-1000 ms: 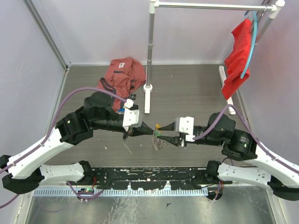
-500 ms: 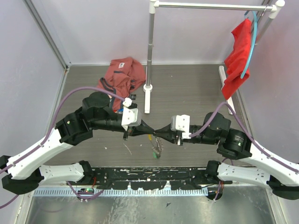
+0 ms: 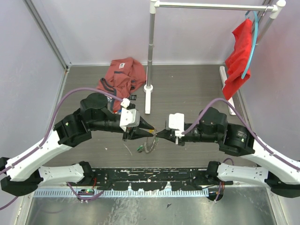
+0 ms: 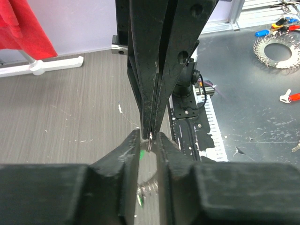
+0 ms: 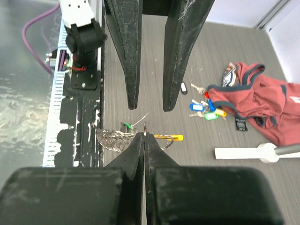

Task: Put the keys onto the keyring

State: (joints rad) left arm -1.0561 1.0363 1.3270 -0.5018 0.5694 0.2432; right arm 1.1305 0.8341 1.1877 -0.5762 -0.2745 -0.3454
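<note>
The keyring (image 5: 115, 139) is a thin metal loop strung with silvery keys and a yellow-orange tag (image 5: 169, 137). A green tag hangs from it. My right gripper (image 5: 145, 134) is shut on the top of the loop and holds it above the table. In the top view the keyring (image 3: 149, 145) hangs below the right gripper (image 3: 159, 134). My left gripper (image 4: 149, 140) is open, with its fingertips on either side of the loop and the right gripper's tip. It shows in the top view (image 3: 150, 130) too. Loose keys (image 5: 204, 110) with blue, green and yellow tags lie beside a red garment.
The red garment (image 3: 123, 75) lies at the back left. A white stand (image 3: 149, 89) holds a rail with a red cloth (image 3: 239, 61) on a hanger. Another ring of silvery keys (image 4: 276, 47) and coloured keys lie on the metal surface in front.
My right gripper has turned a little with the loop. The hanging keys and green tag have swung left and lower. The left arm has barely moved.
</note>
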